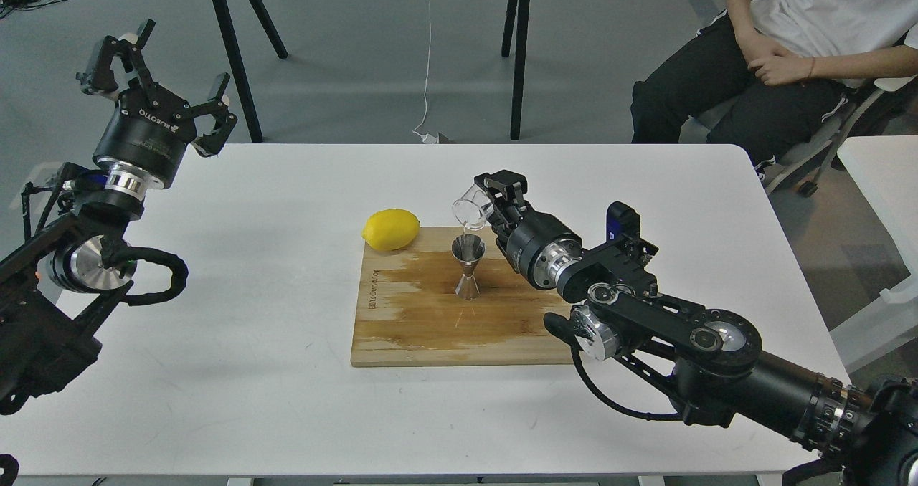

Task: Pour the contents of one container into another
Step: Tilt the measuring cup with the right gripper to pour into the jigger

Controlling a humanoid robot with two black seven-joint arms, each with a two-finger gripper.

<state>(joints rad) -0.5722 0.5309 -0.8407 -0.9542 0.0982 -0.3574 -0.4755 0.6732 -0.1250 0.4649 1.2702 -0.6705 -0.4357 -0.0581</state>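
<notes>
The shiny steel jigger (468,266) stands upright on the wooden cutting board (416,321). Just above its rim hangs the clear glass cup (471,206), tipped on its side with its mouth down to the left. My right gripper (492,198) is shut on the cup from the right. Far off at the table's left edge, my left gripper (156,67) is raised with its fingers spread wide and nothing between them.
A yellow lemon (391,229) lies at the board's far left corner. A seated person (789,49) is beyond the table's far right corner. Black stand legs (518,56) rise behind the white table (272,371). Another white surface (886,170) sits to the right.
</notes>
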